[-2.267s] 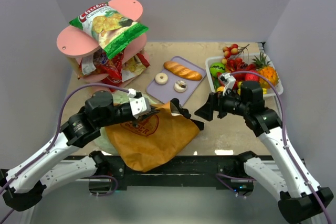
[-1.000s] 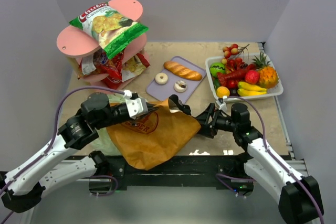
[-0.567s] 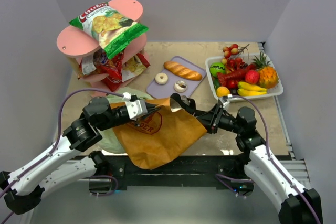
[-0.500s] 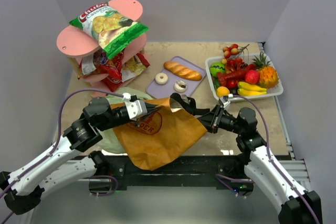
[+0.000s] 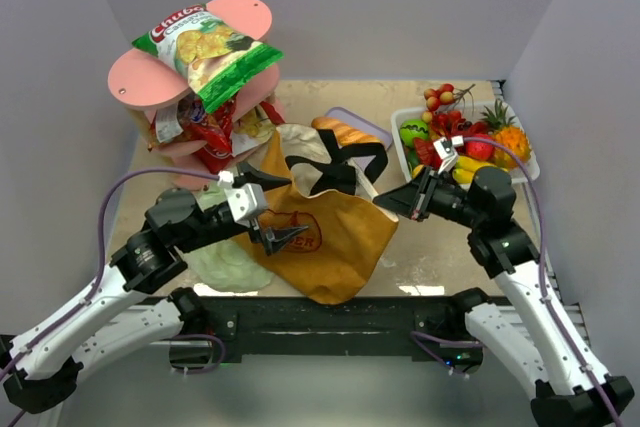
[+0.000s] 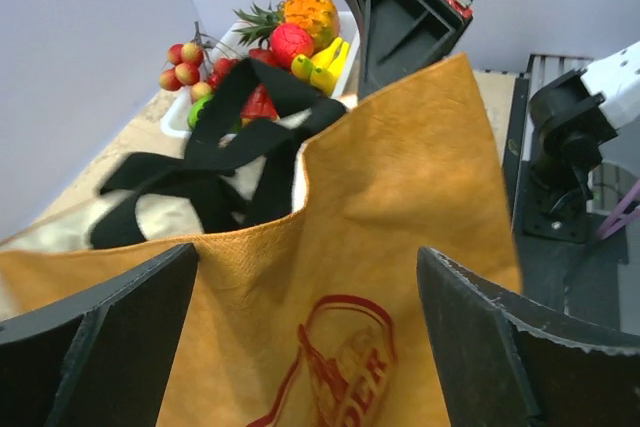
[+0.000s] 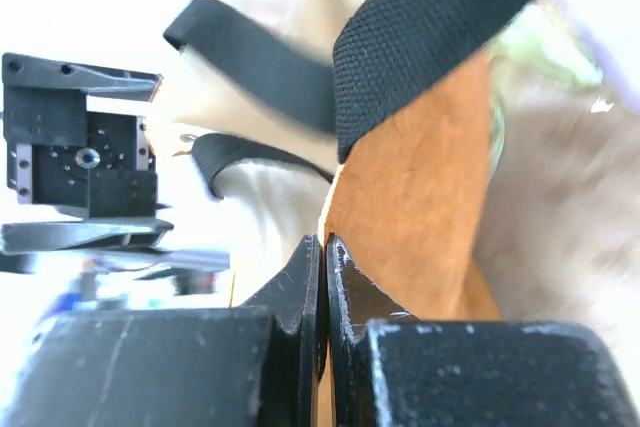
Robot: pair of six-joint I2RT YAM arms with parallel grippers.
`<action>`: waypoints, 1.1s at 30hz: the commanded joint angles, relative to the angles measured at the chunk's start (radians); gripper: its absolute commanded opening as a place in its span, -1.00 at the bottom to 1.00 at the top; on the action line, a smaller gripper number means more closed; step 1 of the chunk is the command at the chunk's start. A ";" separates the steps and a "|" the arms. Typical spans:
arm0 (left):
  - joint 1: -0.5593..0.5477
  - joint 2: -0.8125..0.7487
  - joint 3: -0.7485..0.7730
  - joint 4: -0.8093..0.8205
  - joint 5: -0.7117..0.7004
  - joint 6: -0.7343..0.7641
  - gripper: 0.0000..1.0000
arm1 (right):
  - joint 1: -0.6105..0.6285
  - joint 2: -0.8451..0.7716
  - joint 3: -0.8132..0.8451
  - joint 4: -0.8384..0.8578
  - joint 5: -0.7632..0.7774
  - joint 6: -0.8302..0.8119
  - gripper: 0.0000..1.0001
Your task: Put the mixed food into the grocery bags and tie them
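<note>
The brown paper grocery bag (image 5: 335, 237) with its red round print is pulled up with its mouth open, and its black handles (image 5: 338, 159) drape over the pale lining. My right gripper (image 5: 385, 203) is shut on the bag's right rim, which shows as a thin brown edge between the jaws of the right gripper (image 7: 325, 243). My left gripper (image 5: 268, 209) stands open against the bag's printed front (image 6: 400, 217), holding nothing. The pale-green plastic bag (image 5: 225, 262) lies flat to the left. The chips bag (image 5: 210, 52) and red packets (image 5: 205, 132) sit on a pink stand. The bread loaf (image 5: 333, 126) peeks out behind the bag.
A white tray of fruit (image 5: 515, 175) stands at the back right, just behind my right arm, and also shows in the left wrist view as the fruit tray (image 6: 205, 97). A purple board (image 5: 352, 116) is mostly hidden by the raised bag. The pink stand (image 5: 245, 12) fills the back left corner.
My right gripper closed on the bag's rim and drew it up and to the right. My left gripper let go and opened. The bag's mouth rose and spread open, covering the purple board.
</note>
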 commanded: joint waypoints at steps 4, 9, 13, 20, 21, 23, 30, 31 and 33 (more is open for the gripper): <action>0.000 -0.009 0.112 0.026 -0.079 -0.214 1.00 | -0.001 0.023 0.203 -0.158 0.020 -0.438 -1.00; 0.000 0.008 0.201 0.025 -0.185 -0.310 1.00 | -0.003 0.055 0.318 -0.204 0.009 -0.573 -1.00; 0.000 0.025 0.250 -0.015 -0.306 -0.314 1.00 | -0.003 0.074 0.386 -0.242 -0.022 -0.673 -1.00; 0.000 0.094 0.258 -0.055 -0.431 -0.349 1.00 | -0.001 0.039 0.430 -0.251 -0.083 -0.759 -1.00; 0.000 0.101 0.256 -0.053 -0.432 -0.366 1.00 | -0.001 0.036 0.435 -0.261 -0.079 -0.771 -1.00; 0.000 0.123 0.247 -0.050 -0.440 -0.373 1.00 | -0.003 0.025 0.423 -0.279 -0.051 -0.788 -1.00; 0.000 0.112 0.198 -0.075 -0.546 -0.375 1.00 | -0.001 -0.029 0.312 -0.290 0.001 -0.802 -1.00; 0.000 0.102 0.187 -0.070 -0.552 -0.369 1.00 | -0.003 -0.036 0.306 -0.290 0.007 -0.803 -1.00; 0.000 0.071 0.161 -0.070 -0.564 -0.360 0.99 | -0.001 -0.050 0.297 -0.297 0.019 -0.803 -1.00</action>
